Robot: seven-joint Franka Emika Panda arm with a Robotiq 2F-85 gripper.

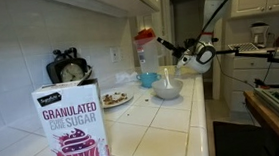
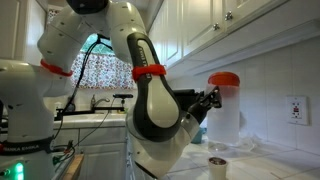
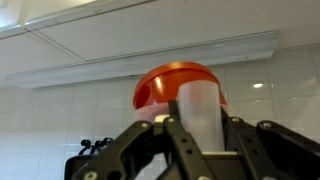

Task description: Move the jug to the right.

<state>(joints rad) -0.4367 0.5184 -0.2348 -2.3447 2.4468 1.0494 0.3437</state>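
Observation:
The jug (image 1: 145, 51) is a tall translucent white pitcher with a red-orange lid. My gripper holds it up over the tiled counter by the wall, and it also shows in an exterior view (image 2: 226, 112). My gripper (image 1: 167, 48) reaches it from the side, as an exterior view (image 2: 208, 101) also shows. In the wrist view the jug (image 3: 170, 88) fills the centre. My gripper (image 3: 200, 122) has its two black fingers closed on the jug's translucent handle part.
A sugar box (image 1: 73, 125) stands in the foreground. A light-blue bowl (image 1: 167, 87) and a plate of food (image 1: 116, 98) sit on the counter near the jug. A black appliance (image 1: 68, 67) is by the wall. A small cup (image 2: 217, 164) stands below the jug.

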